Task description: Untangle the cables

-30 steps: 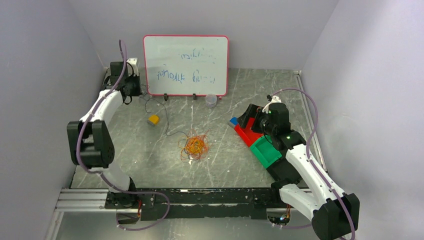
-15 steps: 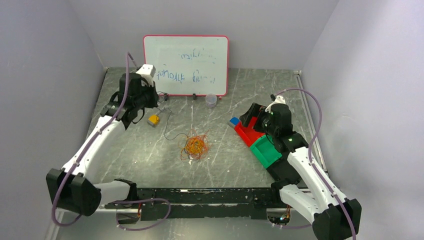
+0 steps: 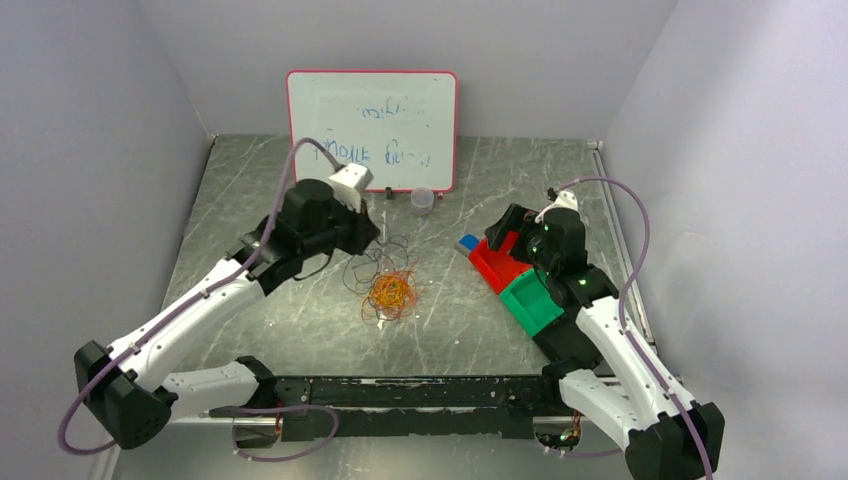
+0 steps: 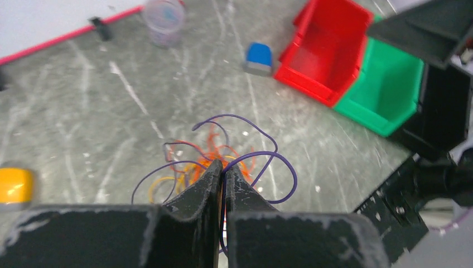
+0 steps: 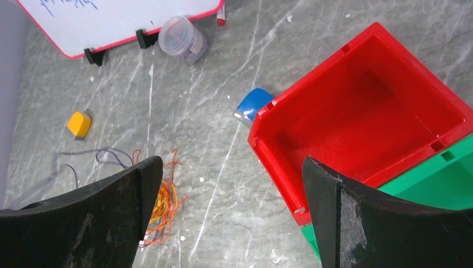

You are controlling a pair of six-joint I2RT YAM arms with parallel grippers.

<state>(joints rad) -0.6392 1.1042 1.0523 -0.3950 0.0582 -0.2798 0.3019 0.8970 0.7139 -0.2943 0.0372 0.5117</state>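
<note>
The cables are a small orange, yellow and red tangle (image 3: 390,292) at the table's middle, with a loose dark purple cable (image 3: 372,256) looping just behind it. My left gripper (image 3: 372,238) hangs over the back edge of the tangle. In the left wrist view it (image 4: 223,165) is shut on the purple cable (image 4: 281,167), which loops out to the right above the orange tangle (image 4: 209,149). My right gripper (image 3: 508,228) is open and empty over the red bin; in its wrist view the gripper (image 5: 231,173) shows the tangle (image 5: 159,204) at lower left.
A red bin (image 3: 497,268) and a green bin (image 3: 530,303) stand at the right. A blue block (image 3: 467,242) lies by the red bin. A clear cup (image 3: 423,200) and a whiteboard (image 3: 372,130) stand at the back. A yellow block (image 4: 14,184) lies left of the tangle.
My left arm has swung from the back left corner to the middle, over the tangle, bringing the purple cable with it. The right arm has barely moved.
</note>
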